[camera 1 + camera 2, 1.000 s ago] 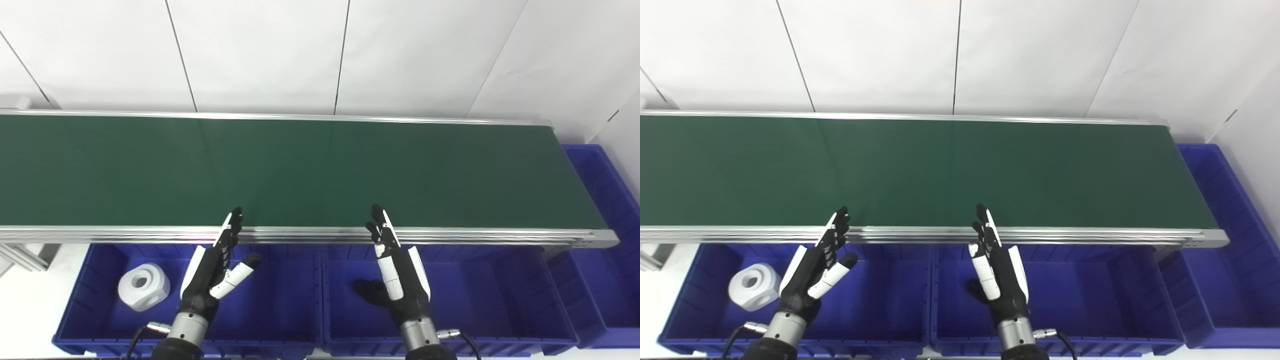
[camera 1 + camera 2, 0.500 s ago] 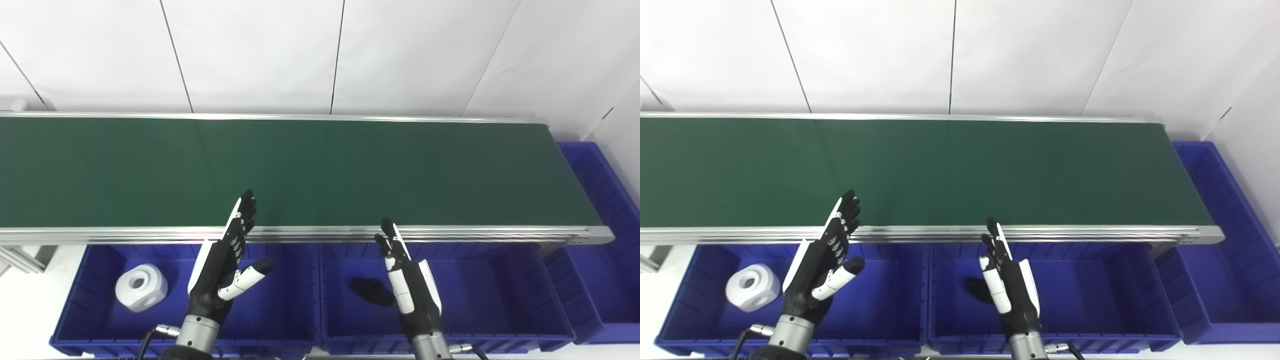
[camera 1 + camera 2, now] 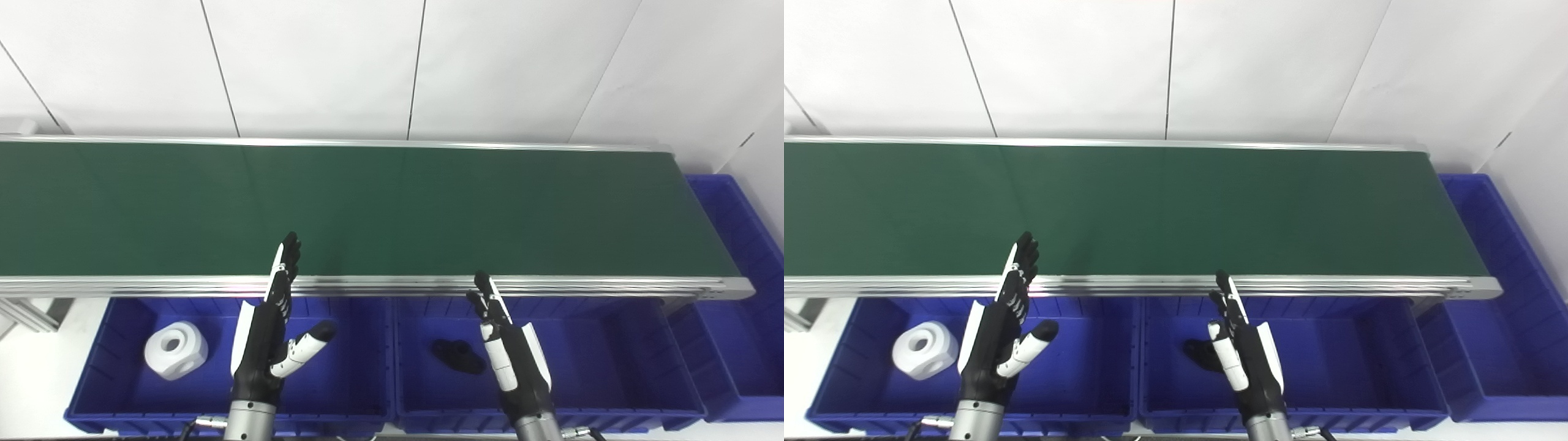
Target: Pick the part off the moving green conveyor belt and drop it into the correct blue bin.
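The green conveyor belt runs across the view with no part on it. My left hand is open, fingers straight, held over the left blue bin with its fingertips above the belt's near rail. My right hand is open too, over the middle blue bin. A white block with a round hole lies in the left bin. A small black part lies in the middle bin, just left of my right hand.
A third blue bin stands at the belt's right end. The silver rail edges the belt in front of the bins. A white panelled wall rises behind the belt.
My right hand has drawn back toward me and to the right, uncovering the black part in the middle bin. My left hand rose a little, and stayed there, still open.
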Robot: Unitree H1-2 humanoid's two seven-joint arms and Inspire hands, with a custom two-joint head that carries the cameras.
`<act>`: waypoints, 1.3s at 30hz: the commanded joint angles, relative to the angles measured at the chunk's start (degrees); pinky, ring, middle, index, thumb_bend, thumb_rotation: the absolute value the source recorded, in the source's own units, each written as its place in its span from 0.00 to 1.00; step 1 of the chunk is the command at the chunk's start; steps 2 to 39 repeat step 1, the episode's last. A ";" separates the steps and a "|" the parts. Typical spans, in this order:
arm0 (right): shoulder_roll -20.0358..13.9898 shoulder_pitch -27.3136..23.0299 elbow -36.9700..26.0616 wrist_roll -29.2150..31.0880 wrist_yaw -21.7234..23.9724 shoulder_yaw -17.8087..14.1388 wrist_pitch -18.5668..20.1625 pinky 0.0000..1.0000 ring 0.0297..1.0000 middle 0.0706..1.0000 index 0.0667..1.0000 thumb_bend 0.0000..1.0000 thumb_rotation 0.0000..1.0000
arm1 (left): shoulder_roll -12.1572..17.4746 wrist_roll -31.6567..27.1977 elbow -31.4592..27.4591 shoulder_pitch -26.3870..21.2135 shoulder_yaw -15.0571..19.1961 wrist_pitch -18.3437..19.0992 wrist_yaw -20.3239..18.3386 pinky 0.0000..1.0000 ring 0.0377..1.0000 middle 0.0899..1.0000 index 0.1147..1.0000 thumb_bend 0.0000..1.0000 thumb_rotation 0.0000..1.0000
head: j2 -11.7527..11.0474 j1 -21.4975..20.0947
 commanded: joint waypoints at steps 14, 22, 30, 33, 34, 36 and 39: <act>0.13 -0.48 -1.62 0.80 0.43 -0.11 -3.99 1.00 0.98 1.00 1.00 0.84 1.00 | -1.02 1.81 -0.10 0.30 0.10 -3.52 2.17 1.00 1.00 1.00 1.00 0.62 0.79 | 0.05 0.06; 0.13 -0.48 -1.62 0.80 0.43 -0.11 -3.99 1.00 0.98 1.00 1.00 0.84 1.00 | -1.02 1.81 -0.10 0.30 0.10 -3.52 2.17 1.00 1.00 1.00 1.00 0.62 0.79 | 0.05 0.06; 0.13 -0.48 -1.62 0.80 0.43 -0.11 -3.99 1.00 0.98 1.00 1.00 0.84 1.00 | -1.02 1.81 -0.10 0.30 0.10 -3.52 2.17 1.00 1.00 1.00 1.00 0.62 0.79 | 0.05 0.06; 0.13 -0.48 -1.62 0.80 0.43 -0.11 -3.99 1.00 0.98 1.00 1.00 0.84 1.00 | -1.02 1.81 -0.10 0.30 0.10 -3.52 2.17 1.00 1.00 1.00 1.00 0.62 0.79 | 0.05 0.06; 0.13 -0.48 -1.62 0.80 0.43 -0.11 -3.99 1.00 0.98 1.00 1.00 0.84 1.00 | -1.02 1.81 -0.10 0.30 0.10 -3.52 2.17 1.00 1.00 1.00 1.00 0.62 0.79 | 0.05 0.06; 0.13 -0.48 -1.62 0.80 0.43 -0.11 -3.99 1.00 0.98 1.00 1.00 0.84 1.00 | -1.02 1.81 -0.10 0.30 0.10 -3.52 2.17 1.00 1.00 1.00 1.00 0.62 0.79 | 0.05 0.06; 0.13 -0.48 -1.62 0.80 0.43 -0.11 -3.99 1.00 0.98 1.00 1.00 0.84 1.00 | -1.02 1.81 -0.10 0.30 0.10 -3.52 2.17 1.00 1.00 1.00 1.00 0.62 0.79 | 0.05 0.06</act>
